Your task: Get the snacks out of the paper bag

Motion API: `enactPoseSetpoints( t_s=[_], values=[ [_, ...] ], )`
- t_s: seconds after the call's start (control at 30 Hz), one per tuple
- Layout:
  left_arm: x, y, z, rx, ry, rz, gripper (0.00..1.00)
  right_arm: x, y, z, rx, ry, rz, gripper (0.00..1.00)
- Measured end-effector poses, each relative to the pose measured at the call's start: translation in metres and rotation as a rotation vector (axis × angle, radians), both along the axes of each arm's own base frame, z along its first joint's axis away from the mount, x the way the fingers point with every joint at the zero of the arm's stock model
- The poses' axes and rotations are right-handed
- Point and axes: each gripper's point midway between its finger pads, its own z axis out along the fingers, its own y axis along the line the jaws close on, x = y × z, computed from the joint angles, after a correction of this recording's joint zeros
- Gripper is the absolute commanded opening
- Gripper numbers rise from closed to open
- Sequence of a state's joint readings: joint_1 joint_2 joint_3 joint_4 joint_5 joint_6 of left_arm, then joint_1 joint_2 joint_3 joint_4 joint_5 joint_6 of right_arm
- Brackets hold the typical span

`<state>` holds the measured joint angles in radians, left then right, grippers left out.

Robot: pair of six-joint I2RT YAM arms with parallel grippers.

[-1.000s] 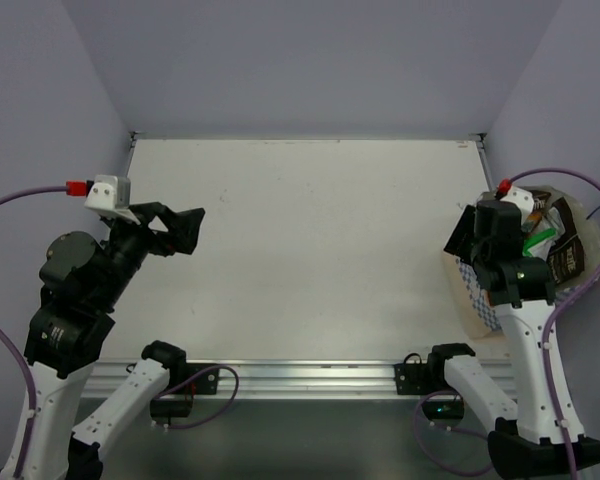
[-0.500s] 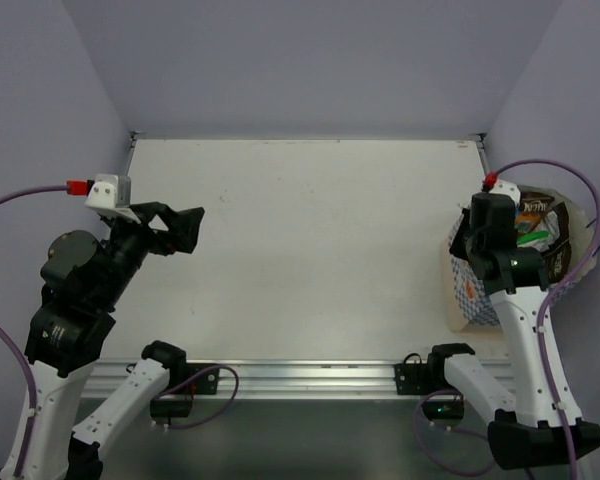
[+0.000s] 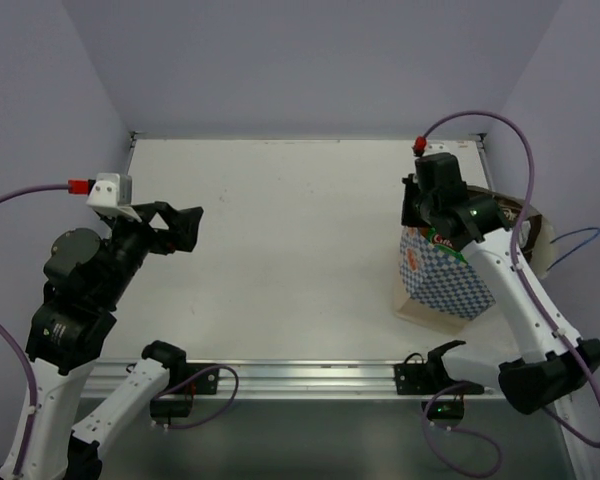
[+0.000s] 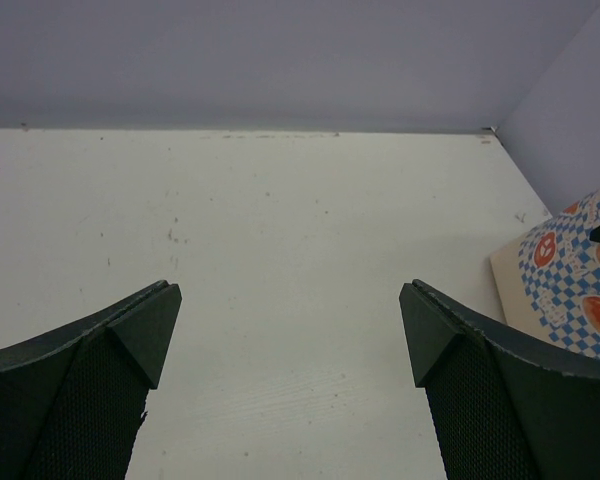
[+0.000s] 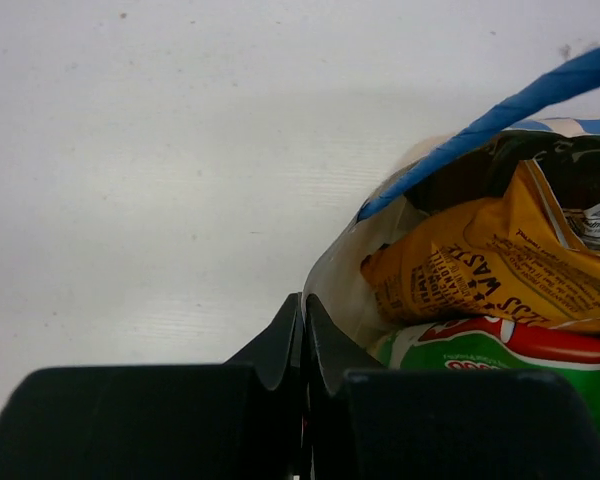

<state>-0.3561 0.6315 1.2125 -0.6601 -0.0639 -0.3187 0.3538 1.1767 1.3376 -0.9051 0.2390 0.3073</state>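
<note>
The blue-and-white checked paper bag (image 3: 445, 283) stands tilted at the right of the table, and the left wrist view catches its corner (image 4: 570, 290). My right gripper (image 3: 412, 214) is shut on the bag's cream rim (image 5: 342, 270), one finger inside and one outside. Inside the bag lie an orange snack packet (image 5: 480, 262), a green and white packet (image 5: 480, 352) below it, and a dark packet (image 5: 572, 190) behind. A blue string handle (image 5: 510, 108) arches over them. My left gripper (image 3: 185, 226) hangs open over the table's left side, holding nothing (image 4: 290, 310).
The white table (image 3: 290, 240) is walled by pale purple panels at the back and both sides. A metal rail (image 3: 300, 378) runs along the near edge, with the arm bases and purple cables on it.
My right gripper has shut on the bag's rim and carried it leftward and away from the right wall, turning the checked side into view. The left arm has not moved.
</note>
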Motion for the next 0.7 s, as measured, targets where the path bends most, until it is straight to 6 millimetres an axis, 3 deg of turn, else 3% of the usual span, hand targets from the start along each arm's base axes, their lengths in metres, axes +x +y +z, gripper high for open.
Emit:
enactPoseSetpoints(
  t_s=[0.43, 0.57, 0.7],
  values=[
    [0.002, 0.006, -0.007, 0.013, 0.025, 0.037, 1.0, 0.056, 0.166, 0.004, -0.001, -0.018, 0.304, 0.0],
    [0.002, 0.007, -0.009, 0.016, 0.033, 0.041, 1.0, 0.065, 0.21, 0.009, 0.003, -0.037, 0.369, 0.0],
    [0.003, 0.006, -0.015, 0.023, 0.06, 0.041, 1.0, 0.06, 0.24, 0.006, 0.004, -0.037, 0.424, 0.0]
  ],
)
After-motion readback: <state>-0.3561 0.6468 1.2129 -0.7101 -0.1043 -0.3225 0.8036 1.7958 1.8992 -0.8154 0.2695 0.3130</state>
